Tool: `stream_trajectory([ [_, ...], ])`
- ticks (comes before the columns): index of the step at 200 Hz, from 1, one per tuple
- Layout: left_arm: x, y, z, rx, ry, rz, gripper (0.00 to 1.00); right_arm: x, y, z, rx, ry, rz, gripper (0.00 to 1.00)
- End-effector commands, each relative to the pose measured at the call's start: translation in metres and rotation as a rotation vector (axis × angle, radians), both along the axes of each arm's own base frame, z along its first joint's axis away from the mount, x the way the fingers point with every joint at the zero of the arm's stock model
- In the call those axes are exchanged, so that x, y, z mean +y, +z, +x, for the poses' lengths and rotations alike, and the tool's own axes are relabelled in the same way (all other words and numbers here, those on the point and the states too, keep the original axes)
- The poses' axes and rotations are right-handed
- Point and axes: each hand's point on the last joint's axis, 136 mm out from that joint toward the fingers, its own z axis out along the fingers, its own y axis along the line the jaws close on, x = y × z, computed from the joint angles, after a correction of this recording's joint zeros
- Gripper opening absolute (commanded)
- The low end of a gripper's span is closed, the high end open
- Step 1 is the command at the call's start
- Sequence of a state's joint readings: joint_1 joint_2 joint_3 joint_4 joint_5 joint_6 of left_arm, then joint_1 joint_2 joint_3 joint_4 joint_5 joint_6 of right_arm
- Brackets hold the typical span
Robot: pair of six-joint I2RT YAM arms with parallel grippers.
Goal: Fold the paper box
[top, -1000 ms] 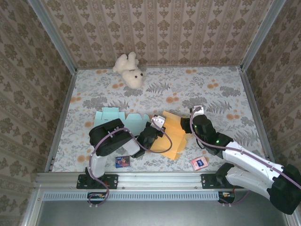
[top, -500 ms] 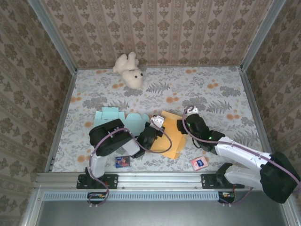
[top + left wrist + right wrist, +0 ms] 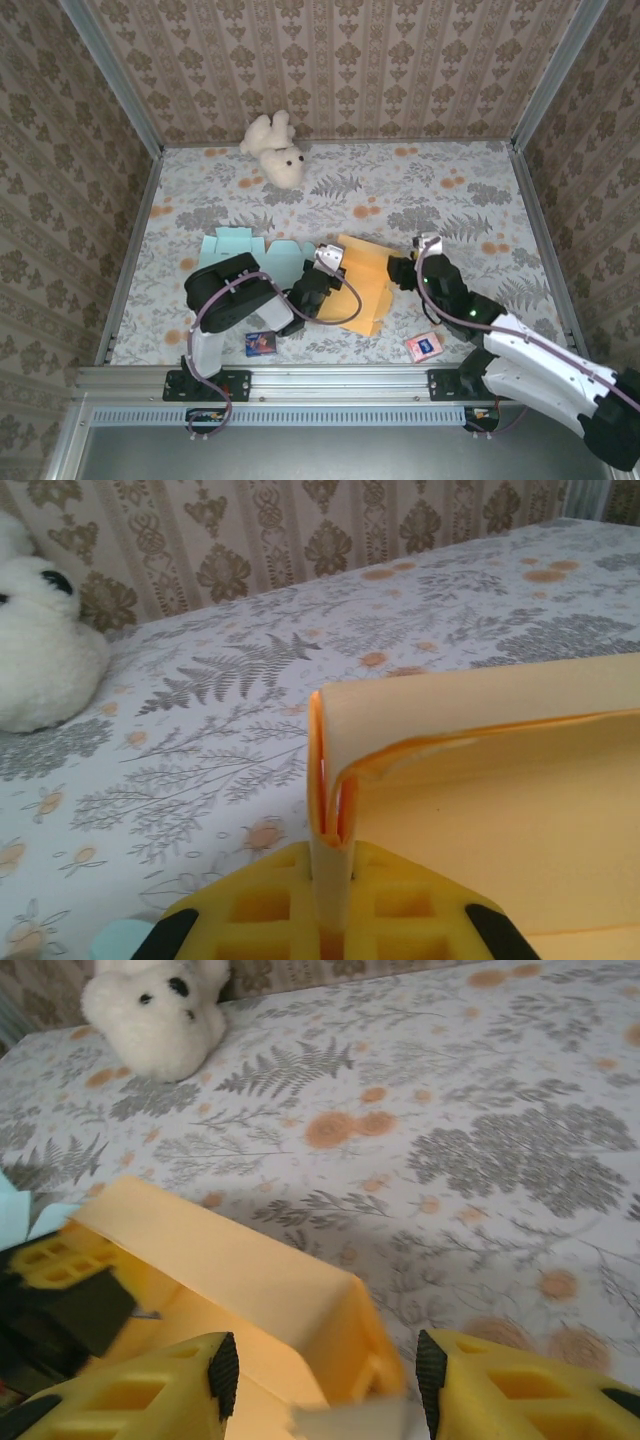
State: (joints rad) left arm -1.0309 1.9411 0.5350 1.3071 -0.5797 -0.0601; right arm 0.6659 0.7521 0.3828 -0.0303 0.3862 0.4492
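**Orange box pinched at one edge, straddled at a corner**

The orange paper box (image 3: 365, 290) is seen lying partly folded on the flowered surface (image 3: 450, 200), near its front edge. It is flanked by the left arm (image 3: 235, 290) and the right arm (image 3: 520, 340). In the left wrist view a doubled-over edge of the box is pinched upright by the left jaws, which are closed tight on it. In the right wrist view the right jaws are held apart, one on each side of a raised corner of the box. No contact with the paper can be made out there. A flat teal sheet (image 3: 240, 248) is found just left of the box, partly covered by the left arm. A white teddy bear (image 3: 276, 150) is laid by the far wall, well apart from the box. Two small cards (image 3: 260, 343) (image 3: 423, 346) are seen near the front edge, one by each arm.
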Motion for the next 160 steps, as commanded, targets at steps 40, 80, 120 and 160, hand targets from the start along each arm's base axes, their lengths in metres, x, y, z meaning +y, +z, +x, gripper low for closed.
stream_trajectory([
  [40, 0.027, 0.008, 0.01, 0.088, 0.052, -0.101, 0.0, -0.016, -0.043, -0.003, -0.024, -0.013, 0.025, 0.56],
  [80, 0.023, 0.016, 0.002, 0.092, -0.011, -0.144, 0.0, 0.019, -0.036, 0.005, -0.064, 0.167, 0.032, 0.52],
  [120, 0.02, 0.028, -0.007, 0.105, -0.07, -0.172, 0.0, 0.05, -0.027, 0.001, -0.09, 0.332, 0.076, 0.49],
  [160, 0.016, 0.034, -0.01, 0.119, -0.098, -0.193, 0.0, 0.059, -0.019, -0.003, -0.102, 0.376, 0.098, 0.44],
])
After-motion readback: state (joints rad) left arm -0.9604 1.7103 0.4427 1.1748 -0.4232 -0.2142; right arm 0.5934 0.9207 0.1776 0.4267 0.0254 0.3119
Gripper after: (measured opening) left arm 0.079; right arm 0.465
